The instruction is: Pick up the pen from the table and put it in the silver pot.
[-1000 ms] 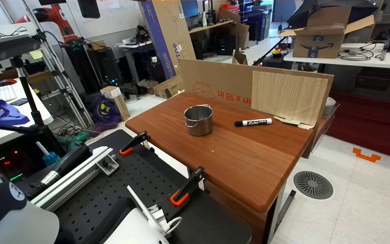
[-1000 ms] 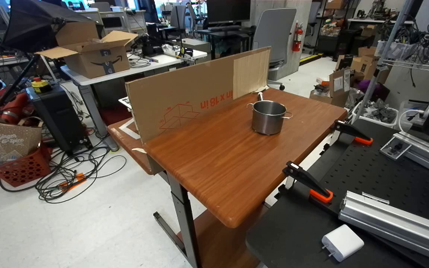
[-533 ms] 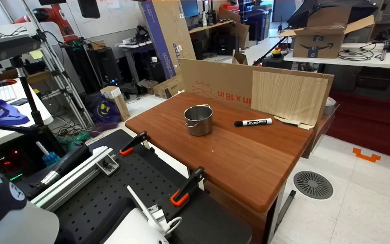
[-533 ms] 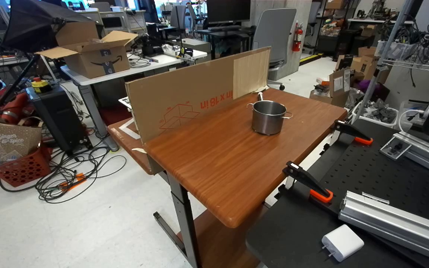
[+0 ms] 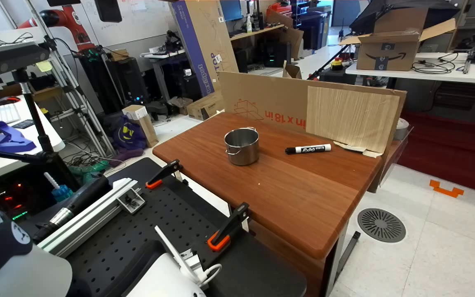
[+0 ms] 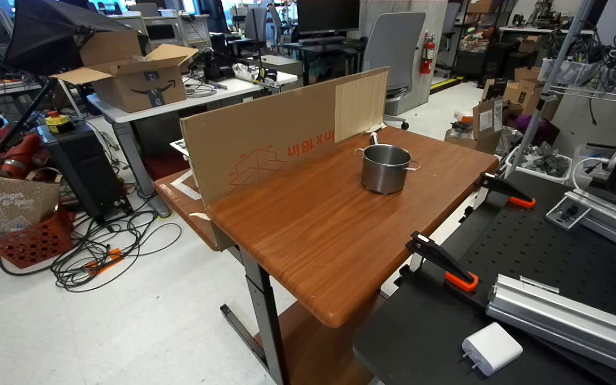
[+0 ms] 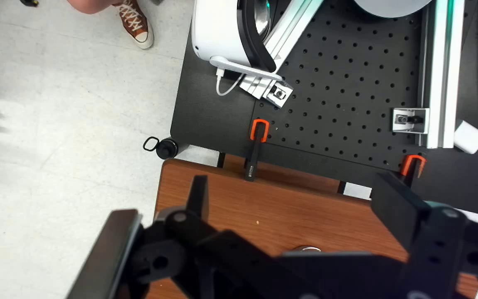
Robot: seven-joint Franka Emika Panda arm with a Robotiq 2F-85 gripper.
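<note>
"While the silver pot [image 5: 242, 150] stood upright on the table [image 5: 291, 185], where was the pen [image 5: 308, 149]?"

"It lay flat on the same reddish-brown top, beside the pot but apart from it. Its black cap pointed toward the pot, and its whitish barrel ran off toward the wood-grained sheet [image 5: 353, 117] on the cardboard panel [image 5: 270, 93]."

"Did both exterior views show it?"

"They did, though not equally well. In an exterior view the pot hid most of the pen, so that only its pale end [image 6: 374, 138] showed just past the rim."

"How did the gripper [image 7: 292, 187] stand?"

"In the wrist view its fingers [image 7: 199, 195] were spread wide, with a stretch of tabletop visible in the gap between them."

"And the pot, from up there?"

"A thin shiny curve [image 7: 308, 249] peeked out next to the gripper's dark body. It was probably the pot's rim, but so little showed that I couldn't be sure."

"What else was around?"

"A black perforated bench [image 5: 179, 218] stood just beside the table, with two clamps [image 7: 254, 155], orange at one end, set along the edge that faced it. A white headset [image 7: 220, 31] and a small white charger [image 6: 492, 348] rested on that bench. Toward the top of the wrist view, a person's brown shoe [image 7: 134, 23] with white laces stood on the pale floor [image 7: 85, 133]."
</note>
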